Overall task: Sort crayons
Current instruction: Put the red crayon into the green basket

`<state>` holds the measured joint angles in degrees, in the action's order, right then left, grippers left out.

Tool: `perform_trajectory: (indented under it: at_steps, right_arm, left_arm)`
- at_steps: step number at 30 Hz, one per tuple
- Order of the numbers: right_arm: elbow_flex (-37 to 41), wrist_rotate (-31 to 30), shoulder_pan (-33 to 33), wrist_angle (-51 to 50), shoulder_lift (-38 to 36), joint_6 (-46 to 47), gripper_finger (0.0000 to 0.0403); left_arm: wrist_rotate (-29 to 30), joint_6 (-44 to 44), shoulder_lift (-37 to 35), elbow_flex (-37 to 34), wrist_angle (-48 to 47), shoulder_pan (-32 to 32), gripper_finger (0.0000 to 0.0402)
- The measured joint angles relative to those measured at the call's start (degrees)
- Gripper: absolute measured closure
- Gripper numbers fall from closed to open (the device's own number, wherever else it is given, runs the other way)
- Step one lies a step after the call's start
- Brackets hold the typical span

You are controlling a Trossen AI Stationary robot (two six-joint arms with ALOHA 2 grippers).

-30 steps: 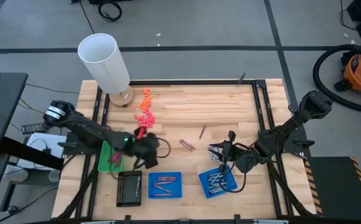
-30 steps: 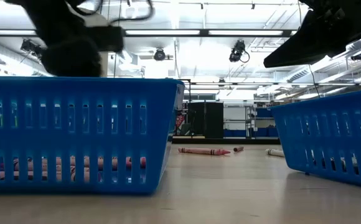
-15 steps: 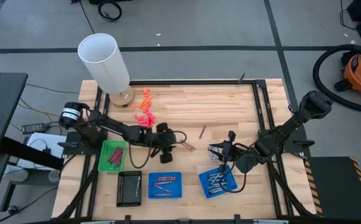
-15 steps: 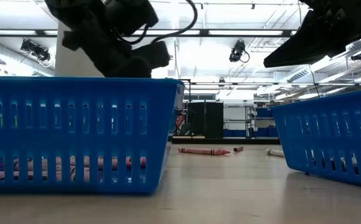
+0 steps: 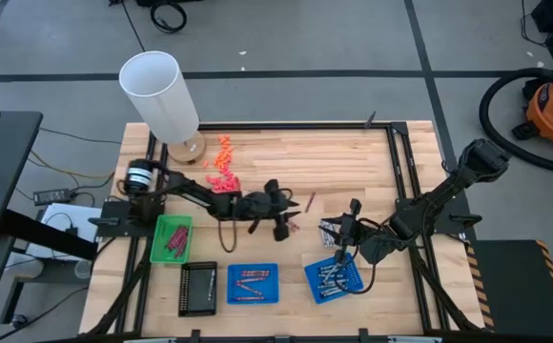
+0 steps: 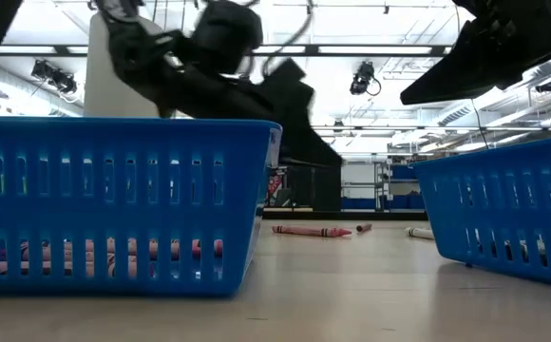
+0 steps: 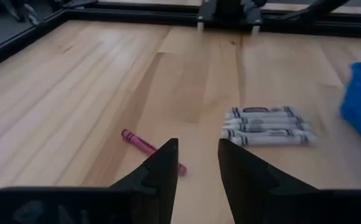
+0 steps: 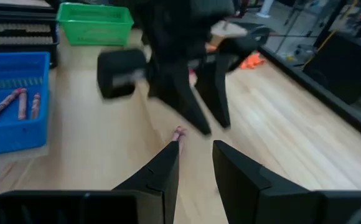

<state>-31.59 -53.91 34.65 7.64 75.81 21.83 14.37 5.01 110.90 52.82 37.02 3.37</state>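
A magenta crayon (image 7: 152, 149) lies flat near the middle of the bench (image 5: 286, 157), its long axis slanting across the wood grain, with grey crayons (image 7: 266, 126) side by side nearby. The left gripper (image 5: 282, 227) hovers just above the magenta crayon, fingers parted and empty. The right gripper (image 5: 338, 235) waits over the grey crayons, fingers slightly apart, holding nothing.
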Motion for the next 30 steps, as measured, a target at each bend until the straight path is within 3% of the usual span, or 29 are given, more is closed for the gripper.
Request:
perform_trajectory:
  at_steps: [7, 11, 17, 22, 30]
  right_arm:
    - [0.00, -1.94, 0.11, -0.37, 0.00, -0.09, 0.0295]
    - [0.00, -1.69, 0.52, -0.46, 0.00, 0.06, 0.0295]
    - [0.00, -1.48, 0.54, -0.82, 0.00, 0.06, 0.0295]
    - [0.00, -1.48, 0.85, -0.78, 0.00, 0.04, 0.0295]
    - [0.00, -1.09, 0.96, -0.80, 0.00, 0.06, 0.0295]
  left_arm:
    - [6.90, 1.14, 9.91, 14.85, -12.48, -0.34, 0.0279]
    - [7.60, 3.38, 14.26, 20.29, -16.63, -1.82, 0.0279]
    - [6.09, 8.51, 17.26, 21.64, -19.71, -3.86, 0.0279]
    - [0.68, 9.75, 16.84, 21.94, -24.21, -4.95, 0.0287]
    - [-3.21, 5.97, 16.47, 21.94, -29.16, -4.89, 0.0381]
